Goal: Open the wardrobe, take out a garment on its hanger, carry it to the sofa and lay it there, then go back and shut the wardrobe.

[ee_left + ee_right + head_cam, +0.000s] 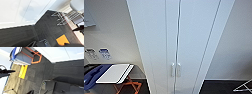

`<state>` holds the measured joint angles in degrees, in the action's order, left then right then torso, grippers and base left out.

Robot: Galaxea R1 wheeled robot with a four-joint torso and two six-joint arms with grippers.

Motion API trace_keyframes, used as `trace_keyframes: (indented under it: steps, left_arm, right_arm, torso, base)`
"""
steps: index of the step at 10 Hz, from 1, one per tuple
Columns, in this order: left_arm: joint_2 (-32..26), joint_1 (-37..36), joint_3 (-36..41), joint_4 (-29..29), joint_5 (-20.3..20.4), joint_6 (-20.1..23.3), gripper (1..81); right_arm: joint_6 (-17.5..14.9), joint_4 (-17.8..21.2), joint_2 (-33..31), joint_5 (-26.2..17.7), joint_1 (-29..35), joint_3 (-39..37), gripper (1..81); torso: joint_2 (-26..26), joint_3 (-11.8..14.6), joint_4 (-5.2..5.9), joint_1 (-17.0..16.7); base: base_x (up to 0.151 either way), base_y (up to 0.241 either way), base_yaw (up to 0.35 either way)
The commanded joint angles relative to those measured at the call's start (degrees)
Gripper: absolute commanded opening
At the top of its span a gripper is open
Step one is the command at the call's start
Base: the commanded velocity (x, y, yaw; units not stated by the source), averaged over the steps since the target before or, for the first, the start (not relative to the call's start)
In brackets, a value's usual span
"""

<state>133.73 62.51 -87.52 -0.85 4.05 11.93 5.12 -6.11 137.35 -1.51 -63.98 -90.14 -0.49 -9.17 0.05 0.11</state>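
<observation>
— What are the hands doing?

— Both are open. Both wrist views look down past the robot's own dark plate at the floor, and nothing appears to be grasped.

— What lies beneath the left one?

— Dark grey carpet (41, 31) running up to the white foot of the wardrobe (25, 11). An orange patch (62, 39) lies on the floor near the robot's body, and farther off stands a white wire rack (62, 18), beside a pale striped strip of flooring.

— And the right one?

— The same carpet and the wardrobe's white corner. Beyond it is a white-and-blue chair on an orange frame (25, 55), with a yellow strip (23, 72) on the floor just beside it.

— Where is the wardrobe itself?

— Straight ahead in the head view, tall and very close. Its two panelled doors (189, 37) are closed, meeting at a thin dark seam, with the pair of small white handles (175, 69) side by side at that seam.

— Anything standing in the way?

— The chair (116, 73) sits to the left of the wardrobe, near a blue item at the edge. The wire rack (244, 86) is low on the right. Neither stands in front of the doors.
</observation>
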Motion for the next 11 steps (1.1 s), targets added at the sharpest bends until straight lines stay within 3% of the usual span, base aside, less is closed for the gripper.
trace_keyframes:
  steps: [1, 11]
  left_arm:
    - [-3.64, -6.65, 4.46, 2.52, -2.11, 0.37, 81.1]
    - [-11.72, -16.23, 13.42, 2.35, -0.44, -0.42, 81.1]
  right_arm:
    - [-0.20, -0.75, -2.14, -2.53, 6.08, 3.49, 81.1]
    - [-0.02, -0.57, -5.39, -4.54, 16.97, 10.16, 81.1]
  torso:
    - [0.00, 0.00, 0.00, 0.00]
    - [0.02, -0.04, 0.00, 0.02]
  base:
    - [0.000, 0.000, 0.000]
    - [0.000, 0.000, 0.000]
